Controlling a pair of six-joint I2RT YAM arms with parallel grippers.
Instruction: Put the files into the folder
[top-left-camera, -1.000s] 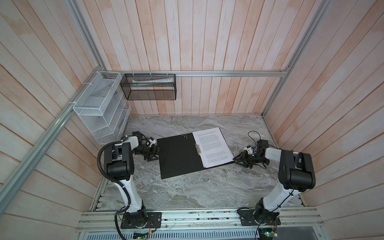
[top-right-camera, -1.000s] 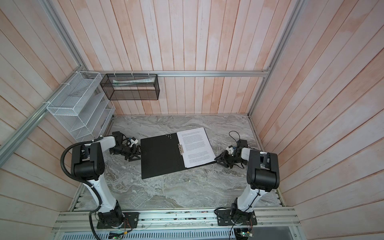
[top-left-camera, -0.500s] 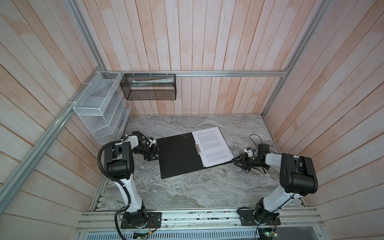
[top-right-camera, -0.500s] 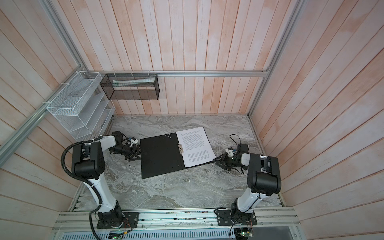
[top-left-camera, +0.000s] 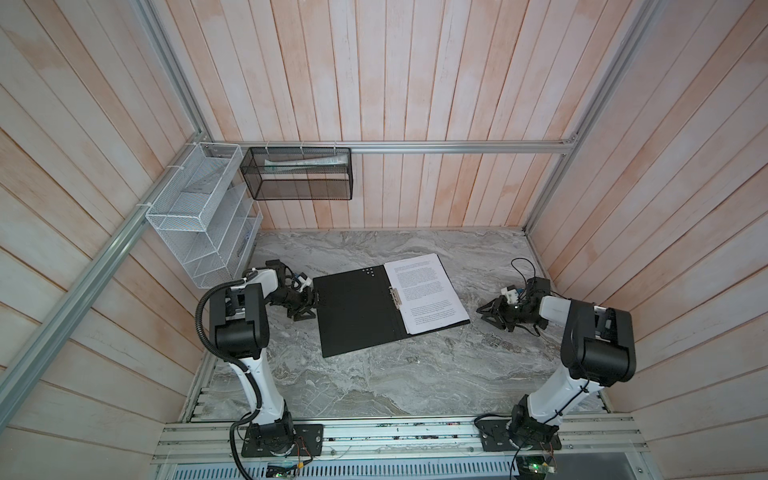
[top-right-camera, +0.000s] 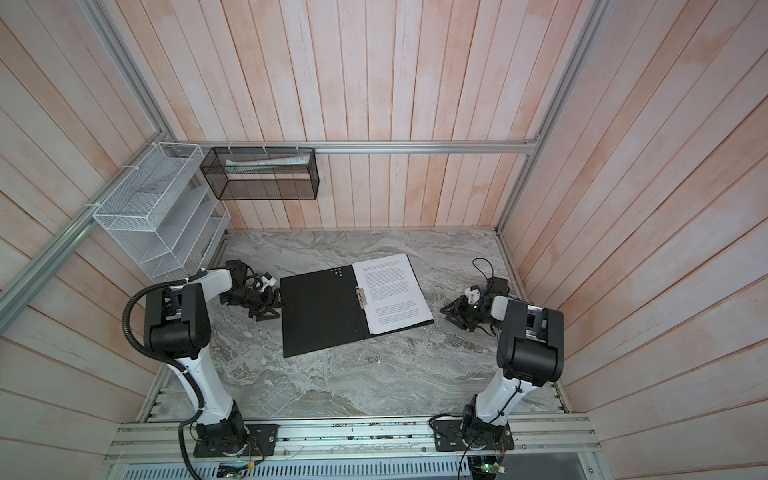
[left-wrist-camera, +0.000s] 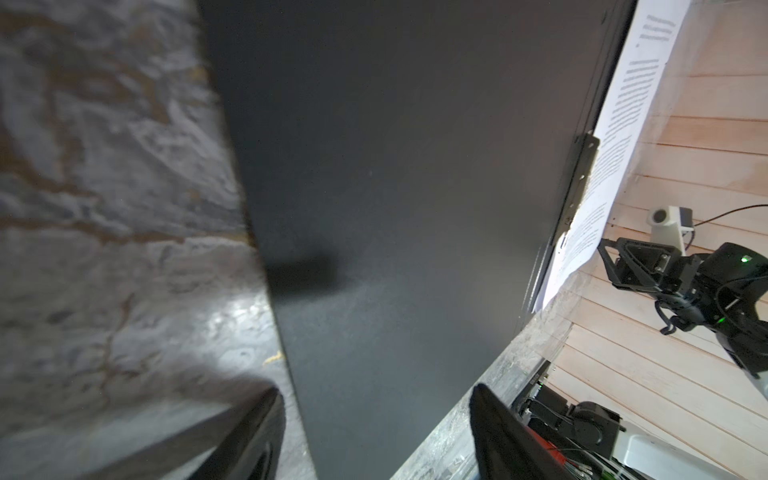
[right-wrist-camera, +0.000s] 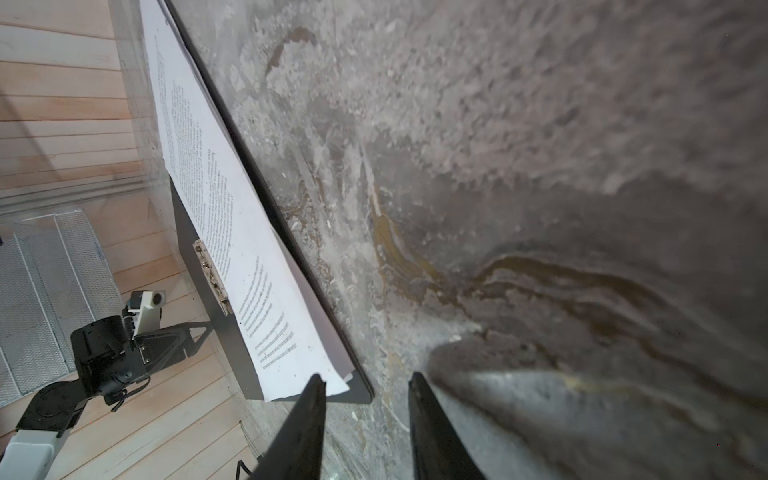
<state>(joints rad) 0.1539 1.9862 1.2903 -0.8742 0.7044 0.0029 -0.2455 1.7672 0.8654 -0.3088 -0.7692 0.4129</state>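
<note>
My left fingers (left-wrist-camera: 245, 440) gape wide at the folder (top-left-camera: 357, 316) edge, empty. Right fingers (right-wrist-camera: 305, 428) part-open near the files (top-left-camera: 426, 293), empty.

The whole table (top-left-camera: 374, 374) is seen from above in both top views. The folder (left-wrist-camera: 395, 187) is skimmed closely by wrist cameras.

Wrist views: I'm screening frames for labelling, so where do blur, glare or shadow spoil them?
Left wrist view: the left gripper is blurred at the frame edge, glare whitens the table, a dark shadow lies on the folder. Right wrist view: the right gripper and the table nearby are soft, the files show text lines but no readable words.
</note>
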